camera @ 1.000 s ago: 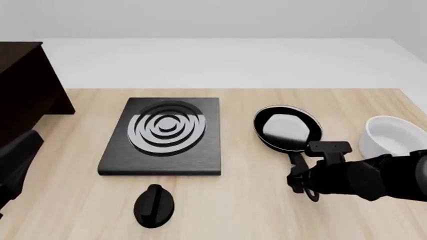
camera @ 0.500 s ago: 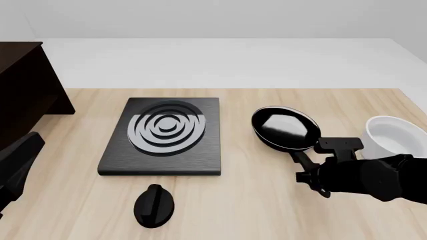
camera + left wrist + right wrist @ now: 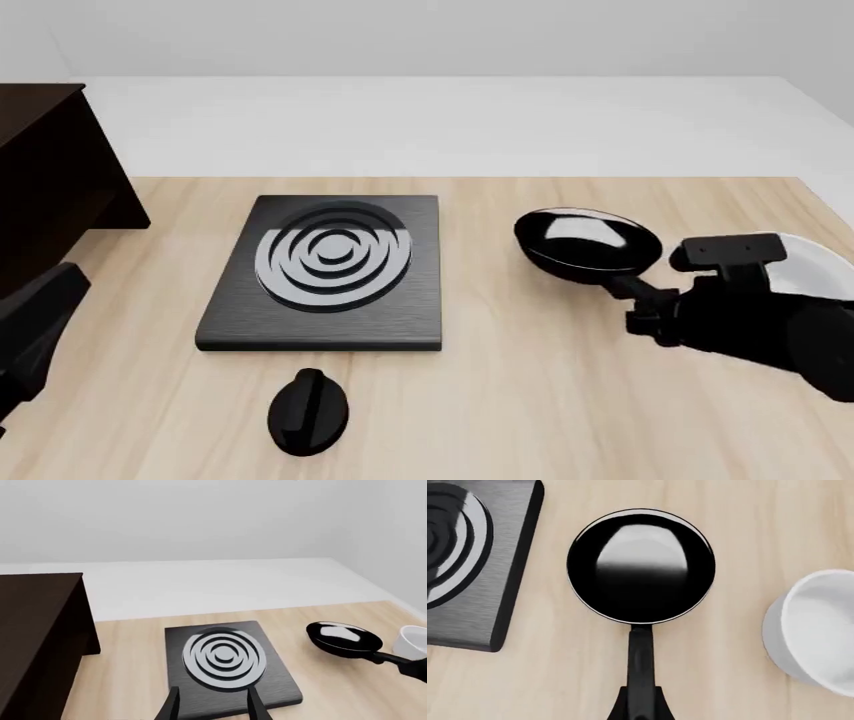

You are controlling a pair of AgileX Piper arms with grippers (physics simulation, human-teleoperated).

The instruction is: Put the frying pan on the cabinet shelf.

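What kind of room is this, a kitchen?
It looks like a pretend kitchen in a computer simulation: a frying pan, a black stove plate and a white bowl sit on a wooden table, beside a dark cabinet.

A light wooden tabletop (image 3: 534, 420) fronts a plain pale floor and wall — evenly lit, bare.

Matte black arm (image 3: 761, 325), slim fingers (image 3: 255, 706)

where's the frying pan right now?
Front view: frying pan sits right of centre, between the stove plate and the white bowl, its handle held by the right gripper.
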